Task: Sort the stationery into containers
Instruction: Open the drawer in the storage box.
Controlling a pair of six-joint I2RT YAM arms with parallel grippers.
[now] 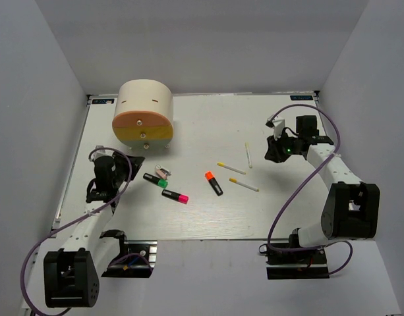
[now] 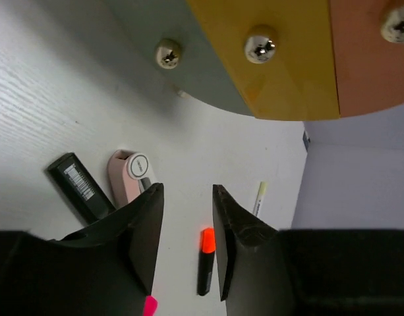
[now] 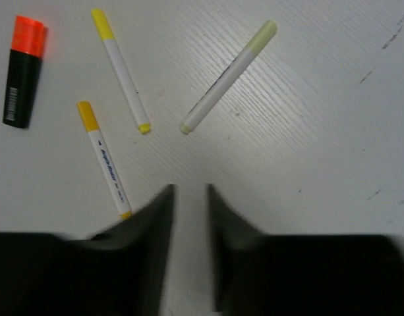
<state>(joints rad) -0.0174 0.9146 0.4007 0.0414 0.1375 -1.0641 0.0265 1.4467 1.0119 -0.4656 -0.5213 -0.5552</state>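
Black highlighters lie mid-surface (image 1: 287, 210): the green-capped highlighter (image 1: 155, 180), pink-capped highlighter (image 1: 176, 196) and orange-capped highlighter (image 1: 213, 183). A tiny pink-and-white piece (image 1: 162, 172) lies just beside the green one. Three white markers with yellow tips (image 1: 230, 168) lie scattered to their right. Farther back stands the cream drawer unit (image 1: 144, 99), orange drawer (image 1: 141, 120) above yellow drawer (image 1: 145, 133). The left fingers (image 2: 142, 250), slightly spread and empty, hover near the green-capped highlighter. The right fingers (image 3: 152, 250), narrowly parted and empty, hang right of the markers.

Cream unit (image 1: 147, 97); orange drawer (image 1: 141, 120); yellow drawer (image 1: 146, 134); white table (image 1: 287, 210).
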